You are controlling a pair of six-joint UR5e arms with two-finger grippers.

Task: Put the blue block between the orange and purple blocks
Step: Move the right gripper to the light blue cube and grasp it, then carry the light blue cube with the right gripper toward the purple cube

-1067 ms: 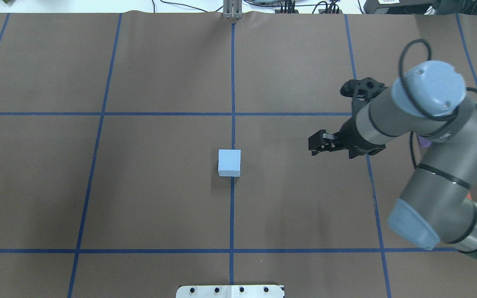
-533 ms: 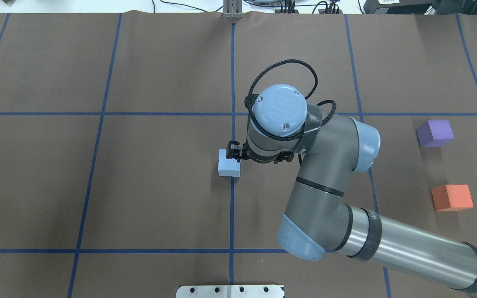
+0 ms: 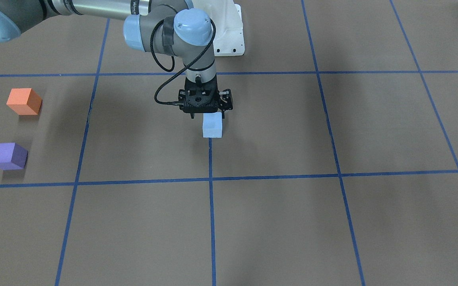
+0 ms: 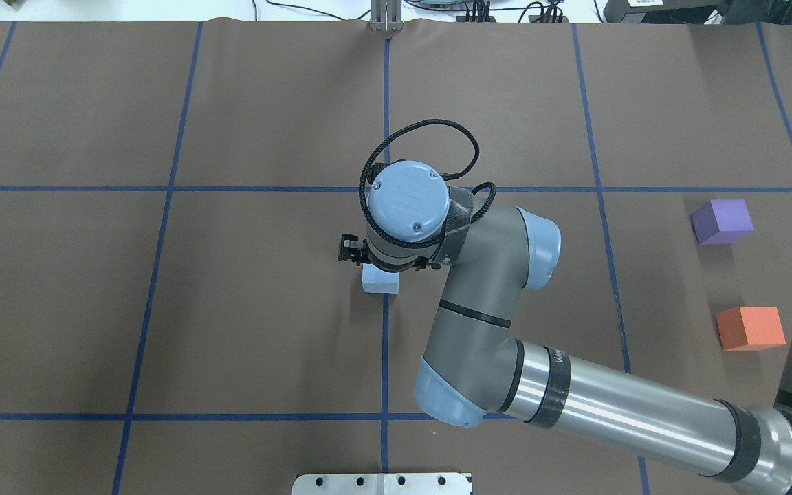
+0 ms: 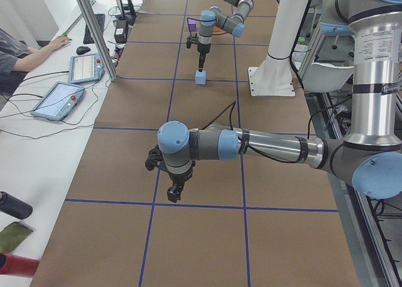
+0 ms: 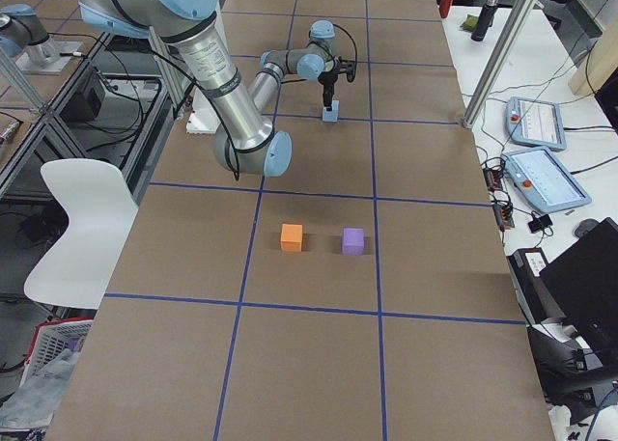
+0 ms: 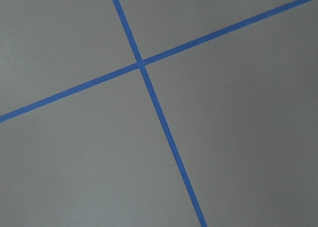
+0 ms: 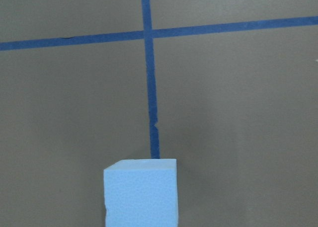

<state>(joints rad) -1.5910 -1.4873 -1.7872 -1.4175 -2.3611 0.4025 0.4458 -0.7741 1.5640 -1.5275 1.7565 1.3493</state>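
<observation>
Blue block: pale foam cube, grainy faces, crisp edges. Sits flat mid-bench on a blue tape line, well apart from every edge. Directly above it, right gripper, black and boxy, pointing straight down; fingers spread to either side of the cube's top, contact not clear. Toward the bench's right edge, orange block and purple block, matte foam cubes, apart from each other, purple nearer the operators' edge. Toward the left edge, left gripper, hanging over brown paper; spread or pressed together, cannot tell.
</observation>
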